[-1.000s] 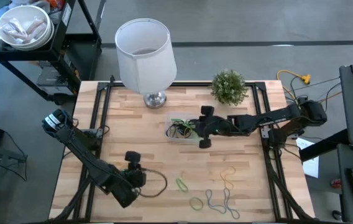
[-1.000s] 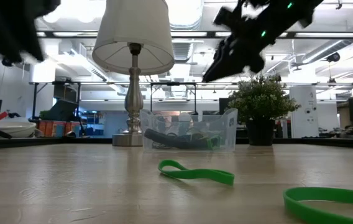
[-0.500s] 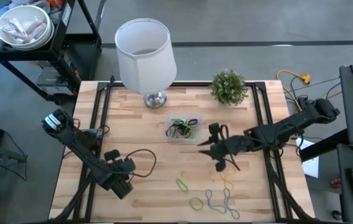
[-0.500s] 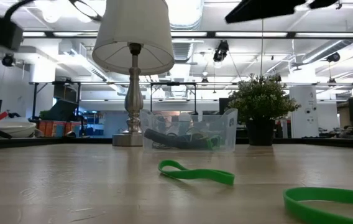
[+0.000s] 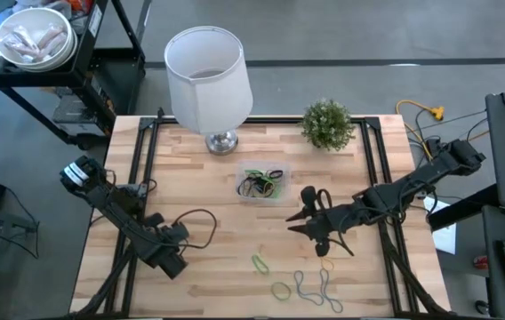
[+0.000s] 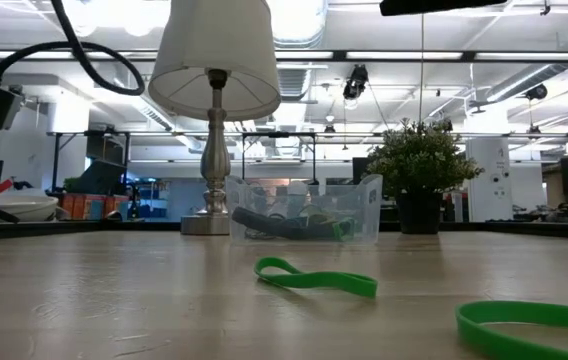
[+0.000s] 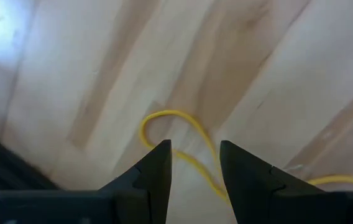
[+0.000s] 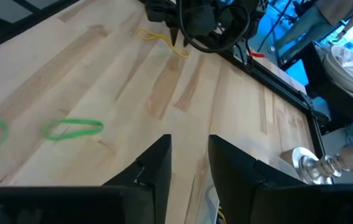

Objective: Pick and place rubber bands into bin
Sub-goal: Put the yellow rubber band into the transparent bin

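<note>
Across the wooden table point(image 5: 208, 178), the right arm reaches from the right edge, its right gripper point(image 5: 319, 233) open and empty well above a yellow rubber band point(image 5: 327, 255), in front of the clear bin point(image 5: 261, 185), which holds several bands. Near the left front edge the left arm lies folded low, its left gripper point(image 7: 195, 165) open over another yellow band point(image 7: 176, 140), while green rubber bands point(image 5: 261, 263) lie loose at the table's front.

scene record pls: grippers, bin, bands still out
left gripper: jaws open, low over a yellow band
right gripper: jaws open, empty, above the table
bin: mid-table, several bands inside
loose bands: green, grey and tan, on the table's front part
other: lamp, potted plant
</note>
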Tool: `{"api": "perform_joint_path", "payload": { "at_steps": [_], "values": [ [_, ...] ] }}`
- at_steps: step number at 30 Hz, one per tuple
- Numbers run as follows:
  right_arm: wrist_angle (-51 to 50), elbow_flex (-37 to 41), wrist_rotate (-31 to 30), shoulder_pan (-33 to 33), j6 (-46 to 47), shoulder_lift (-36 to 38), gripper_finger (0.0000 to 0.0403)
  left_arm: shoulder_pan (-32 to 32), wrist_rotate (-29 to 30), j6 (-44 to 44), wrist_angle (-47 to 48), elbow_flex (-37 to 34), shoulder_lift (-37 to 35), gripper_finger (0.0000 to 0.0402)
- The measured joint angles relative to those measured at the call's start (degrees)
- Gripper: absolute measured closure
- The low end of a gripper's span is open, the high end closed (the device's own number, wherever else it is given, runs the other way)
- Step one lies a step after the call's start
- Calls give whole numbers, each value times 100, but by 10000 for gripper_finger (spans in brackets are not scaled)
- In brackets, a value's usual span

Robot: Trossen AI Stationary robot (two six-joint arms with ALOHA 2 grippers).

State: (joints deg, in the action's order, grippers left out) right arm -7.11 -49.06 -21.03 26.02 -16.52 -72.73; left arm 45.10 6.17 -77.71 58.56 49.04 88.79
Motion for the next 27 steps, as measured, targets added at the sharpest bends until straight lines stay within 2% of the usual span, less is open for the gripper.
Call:
{"api": "perform_joint_path", "payload": {
  "at_steps": [13, 27],
  "values": [
    [-2, 0, -1, 0, 110, 0, 305, -2, -164, -270, -486, -521, -42, 281],
    [-22, 0, 0, 0, 150, 0, 318, -2, -222, -426, -1343, -1039, -521, 281]
  ]
}}
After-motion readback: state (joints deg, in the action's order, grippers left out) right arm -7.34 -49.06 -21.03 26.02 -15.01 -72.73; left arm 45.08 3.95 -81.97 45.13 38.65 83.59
